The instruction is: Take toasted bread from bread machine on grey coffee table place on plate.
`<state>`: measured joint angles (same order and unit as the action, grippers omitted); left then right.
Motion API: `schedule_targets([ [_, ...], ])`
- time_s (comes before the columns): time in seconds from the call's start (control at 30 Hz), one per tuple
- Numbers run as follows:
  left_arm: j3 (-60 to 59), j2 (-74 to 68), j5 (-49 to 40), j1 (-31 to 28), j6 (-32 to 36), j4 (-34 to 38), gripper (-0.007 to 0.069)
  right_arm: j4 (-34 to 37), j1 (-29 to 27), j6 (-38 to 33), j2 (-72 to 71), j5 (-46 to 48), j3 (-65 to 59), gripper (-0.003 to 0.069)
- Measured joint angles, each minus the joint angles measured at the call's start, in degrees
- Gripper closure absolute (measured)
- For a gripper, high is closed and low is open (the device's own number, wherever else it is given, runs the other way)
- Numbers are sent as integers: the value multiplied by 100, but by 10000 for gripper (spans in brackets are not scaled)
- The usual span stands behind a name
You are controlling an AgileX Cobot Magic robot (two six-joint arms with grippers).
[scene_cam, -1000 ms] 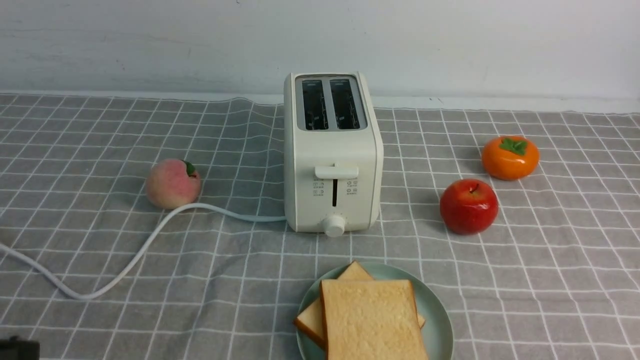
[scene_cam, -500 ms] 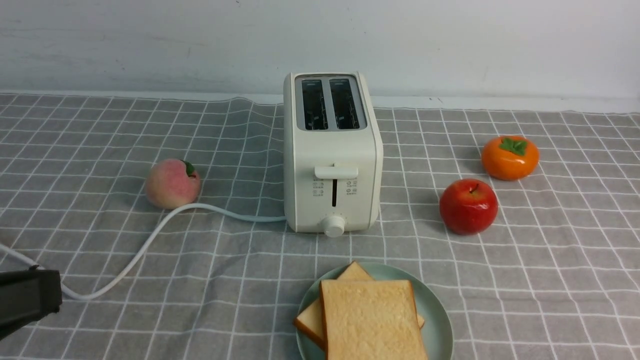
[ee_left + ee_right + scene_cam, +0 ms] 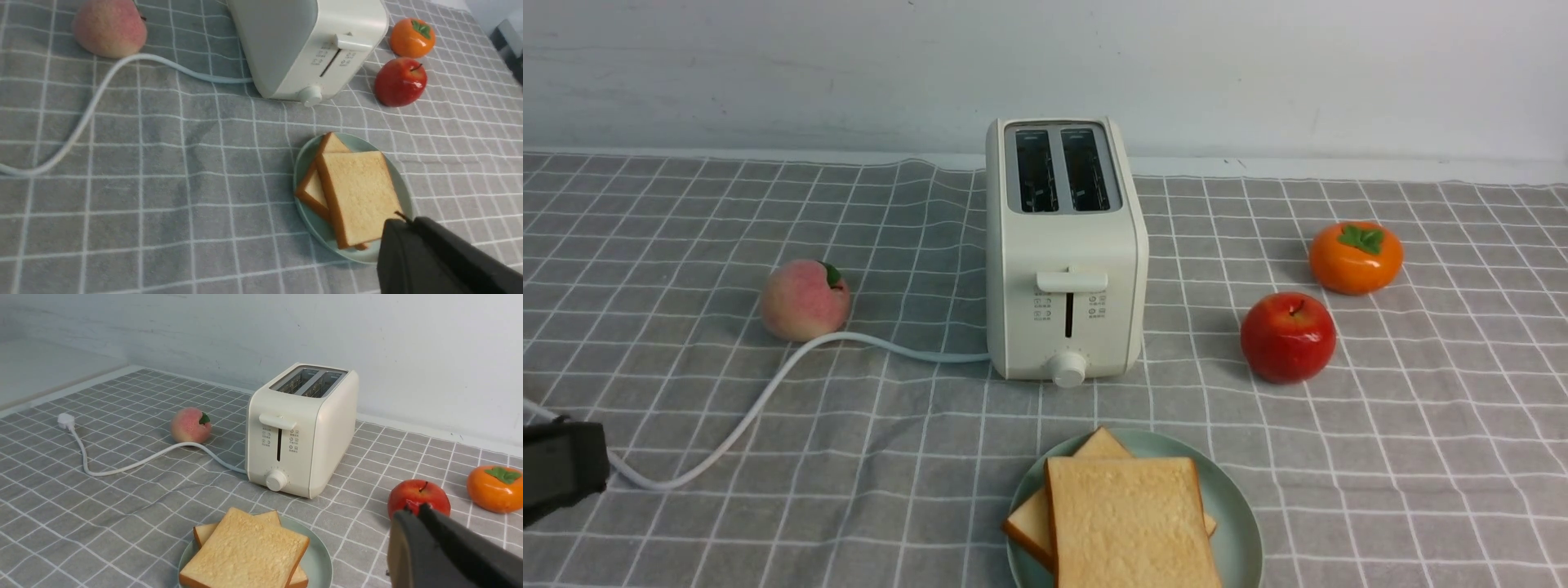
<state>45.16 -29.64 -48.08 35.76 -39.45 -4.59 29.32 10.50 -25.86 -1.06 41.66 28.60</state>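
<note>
Two slices of toasted bread lie stacked on the plate (image 3: 1243, 523) at the table's front middle, the top slice (image 3: 1127, 523) askew over the lower one (image 3: 1031, 519). The bread machine (image 3: 1066, 269) stands behind the plate on the grey coffee table (image 3: 686, 245), both slots empty and dark. My left gripper (image 3: 596, 461) hangs at the far left edge, shut and empty; in the left wrist view its tips (image 3: 404, 221) overlap the plate's (image 3: 304, 163) near rim. The right gripper (image 3: 412, 509) is shut and empty, in front of the red apple (image 3: 419, 494); the front view does not show it.
The white cord (image 3: 768, 384) curves from the toaster's left side across the cloth, past a peach (image 3: 805, 300), to a plug (image 3: 65, 420). A red apple (image 3: 1288, 336) and an orange persimmon (image 3: 1356, 257) sit right of the toaster. A pale wall closes the back.
The left gripper rose into the front view at the bottom left, then drew back a little to the left. Toast, plate and toaster have not moved.
</note>
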Motion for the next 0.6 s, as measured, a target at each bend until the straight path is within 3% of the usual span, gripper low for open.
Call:
schedule_targets([
  [0.13,-176,491,82,0,-56,459,638,0,0,0,0,0,0,636],
  [0.3,-720,1012,961,-140,-17,-232,638,0,0,0,0,0,0,635],
  [0.37,-1174,1269,1868,-462,96,-657,638,0,0,0,0,0,0,631],
  [0.47,-1895,1642,3056,-1030,757,-1052,638,0,0,0,0,0,0,625],
  [0.6,-2543,2072,3598,-1563,1684,-1102,638,0,0,0,0,0,0,620],
])
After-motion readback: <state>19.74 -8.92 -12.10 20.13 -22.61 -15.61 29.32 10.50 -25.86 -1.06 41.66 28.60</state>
